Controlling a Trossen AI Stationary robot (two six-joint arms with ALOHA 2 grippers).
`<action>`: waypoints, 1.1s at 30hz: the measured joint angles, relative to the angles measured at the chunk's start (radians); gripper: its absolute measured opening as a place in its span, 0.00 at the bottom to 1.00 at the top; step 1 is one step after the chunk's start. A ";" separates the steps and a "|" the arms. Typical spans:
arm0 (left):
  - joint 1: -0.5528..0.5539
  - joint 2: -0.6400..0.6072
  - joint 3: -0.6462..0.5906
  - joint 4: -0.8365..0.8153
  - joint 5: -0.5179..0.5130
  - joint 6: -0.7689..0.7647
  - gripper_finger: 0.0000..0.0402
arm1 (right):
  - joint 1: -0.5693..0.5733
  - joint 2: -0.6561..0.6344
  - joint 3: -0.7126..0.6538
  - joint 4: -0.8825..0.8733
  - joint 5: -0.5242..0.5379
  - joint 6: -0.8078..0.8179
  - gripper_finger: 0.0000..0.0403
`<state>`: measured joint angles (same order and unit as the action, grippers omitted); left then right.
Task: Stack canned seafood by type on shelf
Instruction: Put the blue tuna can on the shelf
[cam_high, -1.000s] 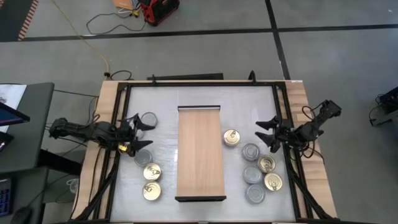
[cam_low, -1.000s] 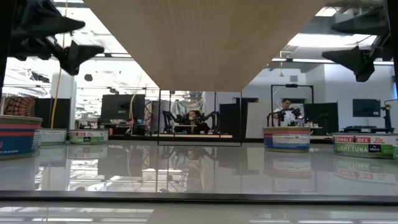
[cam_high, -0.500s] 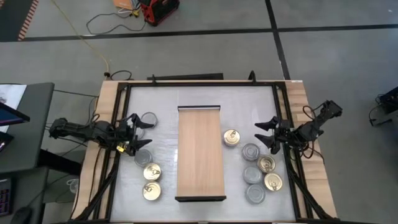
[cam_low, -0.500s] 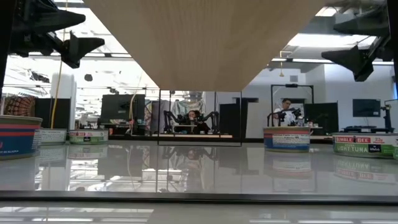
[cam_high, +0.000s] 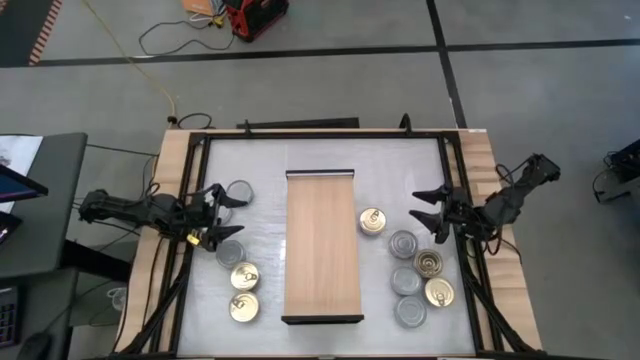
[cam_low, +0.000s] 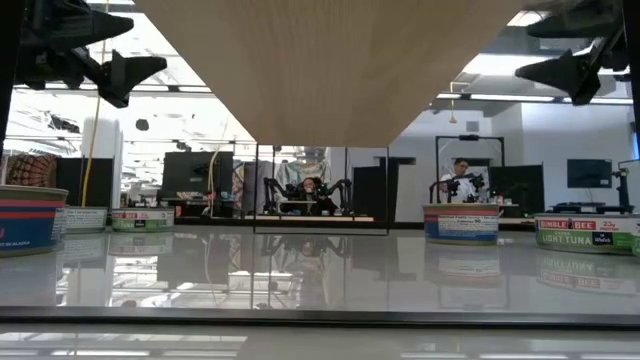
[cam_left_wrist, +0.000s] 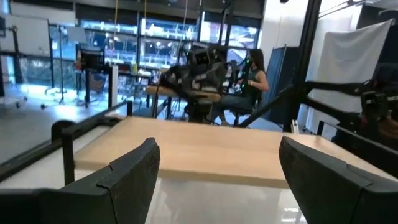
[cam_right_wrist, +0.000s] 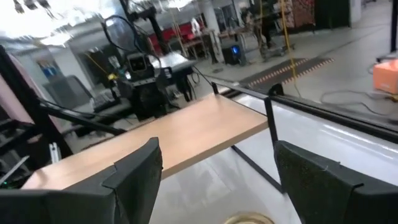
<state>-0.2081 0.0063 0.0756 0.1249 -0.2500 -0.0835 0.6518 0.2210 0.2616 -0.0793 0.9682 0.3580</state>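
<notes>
Cans (cam_high: 404, 244) lie flat on the white surface (cam_high: 390, 165) either side of the shelf (cam_high: 322, 246): six right of it, at least five left, none on the bare board yet. They look rigid, squat, moderately heavy, with smooth metal walls likely slippery; best gripped across the side wall, low. Left end effector (cam_high: 222, 213) and right end effector (cam_high: 428, 211), fingers apart and empty, hover beside their clusters.

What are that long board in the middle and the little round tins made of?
The shelf looks like light wood, matte with a fine grain, and its short ends carry dark trim, probably metal. The tins look like metal: shiny gold or silver-grey lids that catch the light, with printed paper-like labels round the sides.
</notes>
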 joint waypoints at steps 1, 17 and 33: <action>0.000 0.000 0.016 -0.041 -0.017 -0.019 0.79 | 0.000 0.016 0.034 -0.058 0.002 0.034 0.82; 0.000 0.212 0.287 -0.388 -0.255 -0.138 0.79 | -0.208 0.553 0.530 -1.086 -0.393 0.665 0.79; 0.000 0.602 0.526 -0.390 -0.341 -0.144 0.79 | -0.784 0.843 0.569 -0.778 -0.886 0.143 0.72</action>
<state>-0.2077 0.6082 0.6014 -0.2651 -0.5911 -0.2271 -0.1320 1.0643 0.8303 -0.8569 0.0817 0.5013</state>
